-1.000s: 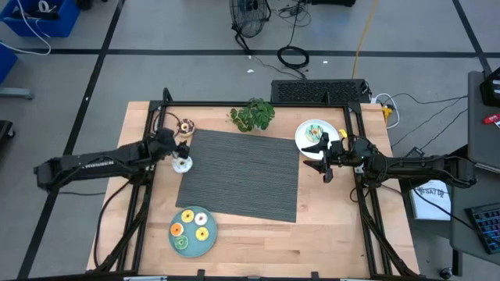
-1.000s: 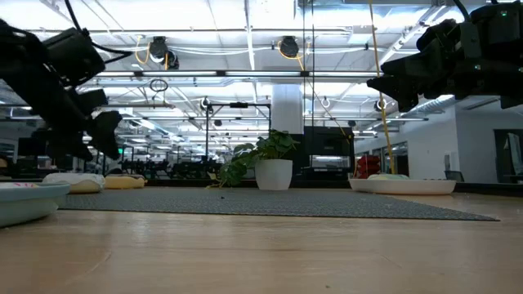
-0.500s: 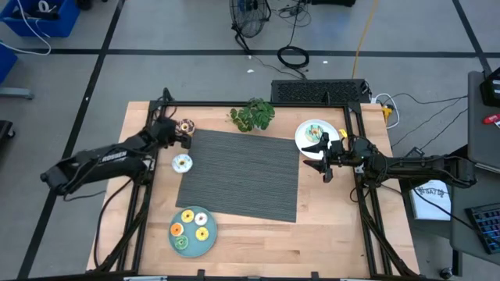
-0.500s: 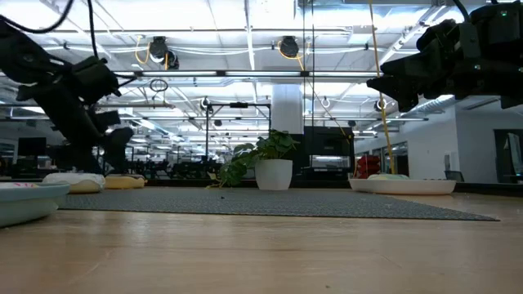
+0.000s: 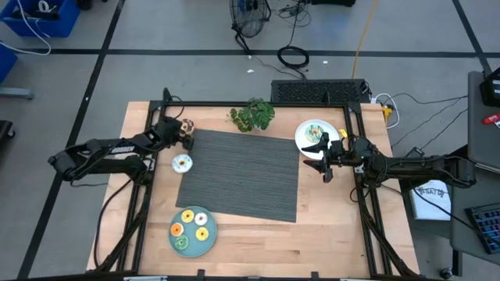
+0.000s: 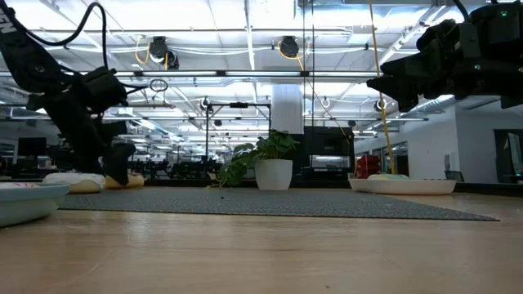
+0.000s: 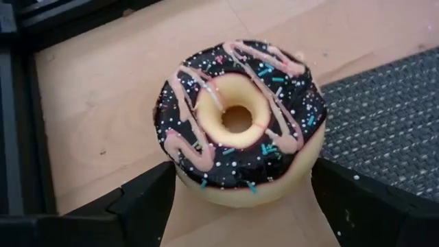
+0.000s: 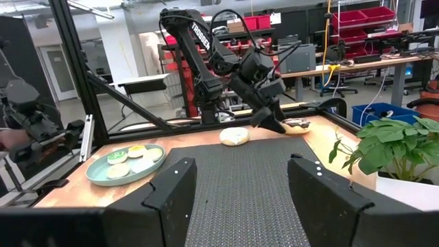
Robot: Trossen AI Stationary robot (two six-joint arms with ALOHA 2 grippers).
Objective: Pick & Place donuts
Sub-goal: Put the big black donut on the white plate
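Observation:
A brown-iced donut (image 7: 240, 123) with pink drizzle lies flat on the wood at the mat's far left corner (image 5: 186, 125). My left gripper (image 7: 243, 175) is open and low over it, one finger on each side. A white-iced donut (image 5: 182, 162) lies on the wood just nearer. Several donuts sit on the teal plate (image 5: 211, 243) at the near edge, and one more on the white plate (image 5: 334, 126) at the far right. My right gripper (image 5: 323, 158) hangs open beside the white plate, above the mat's right edge. My left gripper comes at the brown donut slanting down from the table's left. Its fingers (image 7: 147, 202) stand close against the donut's two opposite sides. I cannot tell whether they touch it. The donut rests flat on the table.
A dark ribbed mat (image 5: 242, 172) covers the table's middle. A potted plant (image 5: 252, 115) stands at the mat's far edge. The black frame rail (image 5: 160, 109) runs close behind the brown donut. Bare wood lies along the near edge, right of the teal plate.
My left gripper has moved from above the white donut toward the far edge and come down around the brown donut. The white donut has stayed where it was. My right arm has kept still.

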